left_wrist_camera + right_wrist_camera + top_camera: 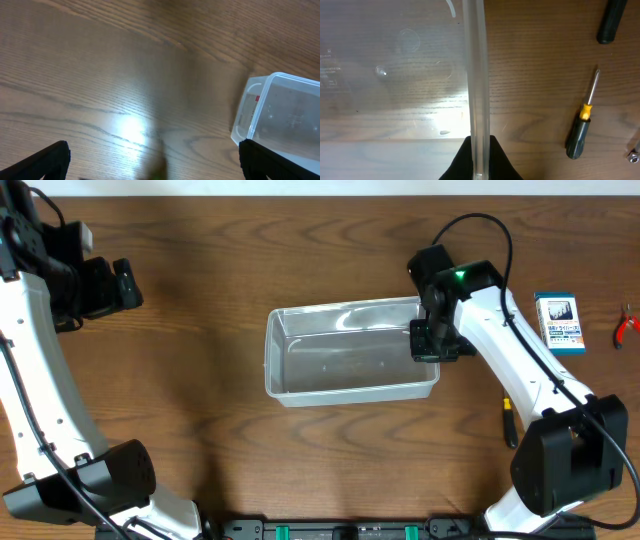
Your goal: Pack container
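Container [345, 365] of clear plastic sits at the middle of your wooden desk [200, 395], its long sides running left to right. Your right end effector [432, 342] is clamped on the bin's right-hand short wall, one finger inside and one outside. Seen from the right wrist, the thickened rim [475, 75] runs straight up from between the dark fingers [497, 162].

Your left end effector [125, 285] hangs over the far left of the desk, well apart from the bin. Its fingers are spread wide with nothing but wood grain between them. From its wrist camera, the container's near end shows at the right of the picture, with a red-printed label [257, 98] on the wall.

To your right of the bin, a blue-and-white box [560, 323] lies near the desk's edge, with red-handled pliers [626, 326] just beyond it. A screwdriver [582, 127] with a black handle and yellow collar lies beside your right arm, clear of the bin. The end of a second black handle [611, 20] shows beyond it; what tool it belongs to, you cannot tell.
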Controlling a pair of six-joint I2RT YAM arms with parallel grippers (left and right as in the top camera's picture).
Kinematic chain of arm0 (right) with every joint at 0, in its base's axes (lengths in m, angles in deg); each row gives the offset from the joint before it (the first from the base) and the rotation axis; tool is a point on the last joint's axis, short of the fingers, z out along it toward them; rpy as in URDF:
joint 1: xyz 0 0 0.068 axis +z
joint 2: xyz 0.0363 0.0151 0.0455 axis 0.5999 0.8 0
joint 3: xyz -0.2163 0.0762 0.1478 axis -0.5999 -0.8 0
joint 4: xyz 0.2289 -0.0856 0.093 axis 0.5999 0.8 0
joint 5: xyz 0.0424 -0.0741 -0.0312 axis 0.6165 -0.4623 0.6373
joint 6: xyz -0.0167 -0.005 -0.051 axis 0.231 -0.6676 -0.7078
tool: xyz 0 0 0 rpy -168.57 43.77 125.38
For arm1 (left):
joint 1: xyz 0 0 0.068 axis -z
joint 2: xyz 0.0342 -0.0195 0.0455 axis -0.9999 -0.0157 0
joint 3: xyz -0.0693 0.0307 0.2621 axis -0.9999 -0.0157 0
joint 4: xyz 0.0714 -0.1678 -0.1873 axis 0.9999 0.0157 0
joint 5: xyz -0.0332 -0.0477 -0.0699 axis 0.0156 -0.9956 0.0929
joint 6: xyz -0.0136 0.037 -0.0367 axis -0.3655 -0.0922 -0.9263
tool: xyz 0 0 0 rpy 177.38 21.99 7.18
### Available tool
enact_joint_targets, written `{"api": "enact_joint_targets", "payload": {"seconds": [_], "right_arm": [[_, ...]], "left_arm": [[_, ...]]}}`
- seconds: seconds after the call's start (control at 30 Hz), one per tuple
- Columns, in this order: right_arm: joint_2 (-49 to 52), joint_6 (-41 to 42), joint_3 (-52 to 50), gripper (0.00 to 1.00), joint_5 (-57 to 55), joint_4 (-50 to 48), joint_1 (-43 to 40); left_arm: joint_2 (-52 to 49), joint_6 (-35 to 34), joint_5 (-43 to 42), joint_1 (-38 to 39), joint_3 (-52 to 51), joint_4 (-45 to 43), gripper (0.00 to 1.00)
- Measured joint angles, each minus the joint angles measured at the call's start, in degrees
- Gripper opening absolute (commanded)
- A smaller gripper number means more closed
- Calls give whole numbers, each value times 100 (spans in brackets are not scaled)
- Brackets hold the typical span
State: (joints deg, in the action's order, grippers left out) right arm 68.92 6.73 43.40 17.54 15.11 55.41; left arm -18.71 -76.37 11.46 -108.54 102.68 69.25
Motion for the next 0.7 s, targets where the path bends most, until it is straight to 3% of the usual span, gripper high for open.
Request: {"api": "enact_joint_targets", "payload": {"seconds": [0.33,0.7], "right_arm": [[-13,70,-129,1,-55,170,-175],[-48,-188,-533,1,-70,-289,-291]], "left_arm": [[0,-2,0,0,0,0,98],[0,-2,0,0,0,-4,98]]}}
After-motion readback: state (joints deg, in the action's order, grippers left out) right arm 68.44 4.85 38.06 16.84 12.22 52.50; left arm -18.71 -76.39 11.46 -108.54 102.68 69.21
